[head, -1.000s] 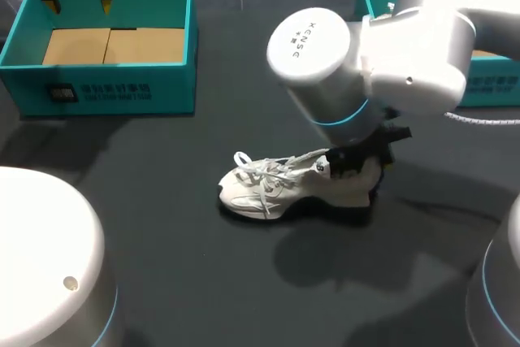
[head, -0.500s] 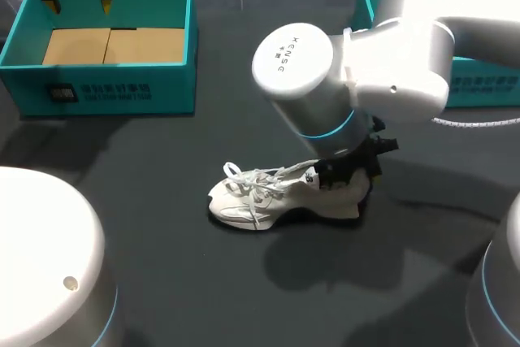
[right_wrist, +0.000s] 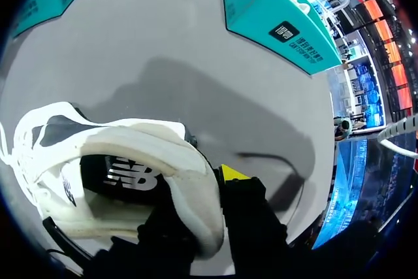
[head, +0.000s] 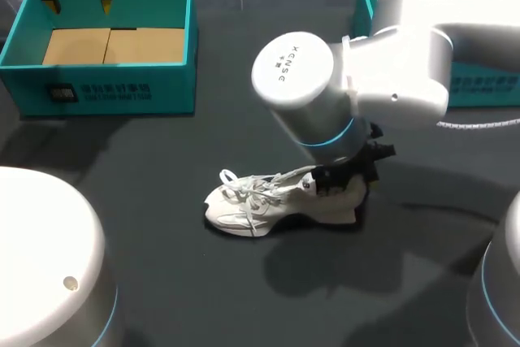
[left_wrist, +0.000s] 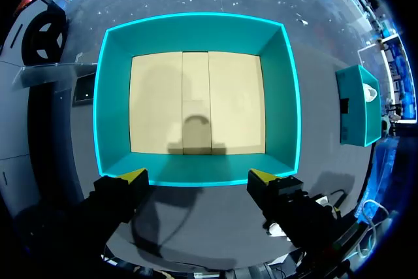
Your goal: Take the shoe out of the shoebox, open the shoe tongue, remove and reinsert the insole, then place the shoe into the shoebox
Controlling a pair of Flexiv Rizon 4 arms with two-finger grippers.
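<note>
Right now my right gripper (right_wrist: 199, 191) is clamped on the shoe (head: 268, 201) at its heel, resting on the table (head: 162, 241) outside the shoebox (head: 122, 91), while my left gripper (left_wrist: 197, 176) hangs spread and empty above that box, so I reckon opening the tongue (head: 280, 186) comes next

Front wall of the teal shoebox (head: 106, 91) is carrying a row of dark characters w/ a small dark label beside it, too small to be making out. Round end cap of the right arm (head: 292, 67) is showing a short line of dark letters, and the shoe (right_wrist: 124, 174) is wearing a white logo on a black patch inside its opening. Second teal box (right_wrist: 287, 34) is bearing a black tag & dark print, not legible either.
</note>
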